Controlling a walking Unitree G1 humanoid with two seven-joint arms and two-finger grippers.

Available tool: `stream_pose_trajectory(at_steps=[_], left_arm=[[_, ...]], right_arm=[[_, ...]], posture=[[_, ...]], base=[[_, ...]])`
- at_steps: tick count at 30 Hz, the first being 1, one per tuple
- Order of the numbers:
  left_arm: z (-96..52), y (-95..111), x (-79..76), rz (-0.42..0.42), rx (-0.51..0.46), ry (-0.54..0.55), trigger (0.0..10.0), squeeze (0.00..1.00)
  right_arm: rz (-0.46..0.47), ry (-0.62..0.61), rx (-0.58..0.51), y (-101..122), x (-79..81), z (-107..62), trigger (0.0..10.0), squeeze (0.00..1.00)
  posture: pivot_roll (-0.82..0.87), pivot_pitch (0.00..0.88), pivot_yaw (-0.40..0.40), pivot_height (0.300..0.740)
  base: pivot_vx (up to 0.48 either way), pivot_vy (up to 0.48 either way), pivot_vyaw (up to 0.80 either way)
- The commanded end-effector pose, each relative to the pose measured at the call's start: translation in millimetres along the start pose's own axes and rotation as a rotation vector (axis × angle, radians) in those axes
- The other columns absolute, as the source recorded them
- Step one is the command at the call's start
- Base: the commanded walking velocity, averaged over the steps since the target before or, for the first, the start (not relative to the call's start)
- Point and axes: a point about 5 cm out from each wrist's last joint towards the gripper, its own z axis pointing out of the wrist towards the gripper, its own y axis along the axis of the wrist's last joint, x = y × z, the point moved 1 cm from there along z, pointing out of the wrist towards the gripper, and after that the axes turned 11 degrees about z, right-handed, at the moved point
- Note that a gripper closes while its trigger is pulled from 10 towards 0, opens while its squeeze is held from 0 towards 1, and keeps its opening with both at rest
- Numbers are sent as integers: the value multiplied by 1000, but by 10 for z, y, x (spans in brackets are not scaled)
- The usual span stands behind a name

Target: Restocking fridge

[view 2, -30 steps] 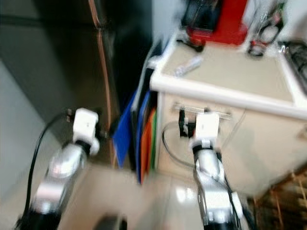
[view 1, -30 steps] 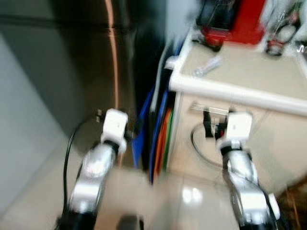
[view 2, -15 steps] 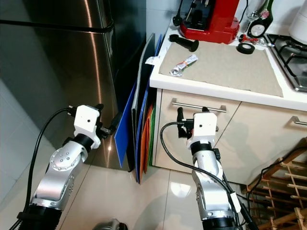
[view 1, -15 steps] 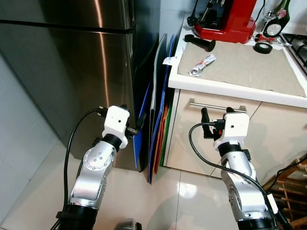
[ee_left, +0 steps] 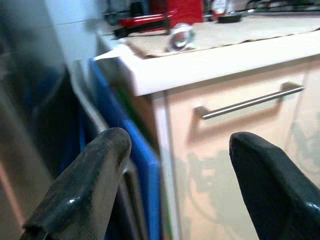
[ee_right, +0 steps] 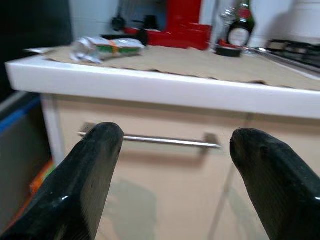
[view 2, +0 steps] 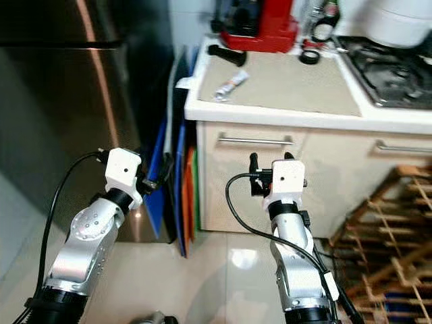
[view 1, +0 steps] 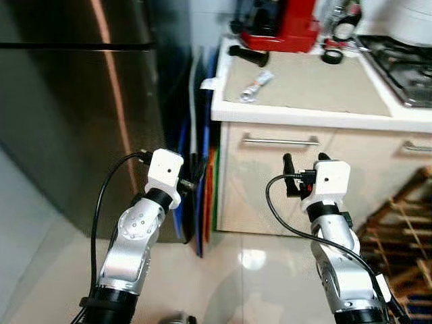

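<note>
The steel fridge (view 1: 74, 115) is seen left of the desk (view 1: 304, 88), nearer the left tool (view 1: 197, 177) than the right tool (view 1: 302, 177), both spread and empty.

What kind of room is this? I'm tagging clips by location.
A home kitchen, most likely: a steel fridge stands beside a counter with a gas hob and a red appliance.

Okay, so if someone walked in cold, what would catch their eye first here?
Probably the red machine at the back of the counter, then the steel fridge on the left. Coloured boards stand wedged between fridge and cabinet, with the open left gripper in front of them.
</note>
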Motion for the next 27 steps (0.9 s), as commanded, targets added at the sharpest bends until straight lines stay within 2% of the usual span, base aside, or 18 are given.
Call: stream_pose_trajectory(at_steps=[1,22,27], left_arm=[[-10,-21,17,2,4,-2,10000,0],[28,-35,11,0,9,22,10000,0],[30,-44,6,1,12,21,10000,0]], right_arm=[[-13,-5,4,-8,-2,8,10000,0],[-17,15,3,-17,15,23,10000,0],[-16,16,7,-25,23,11,10000,0]], posture=[[83,9,21,740],[81,0,16,740],[79,0,15,740]], base=[[0,0,0],[0,0,0],[-264,0,0]])
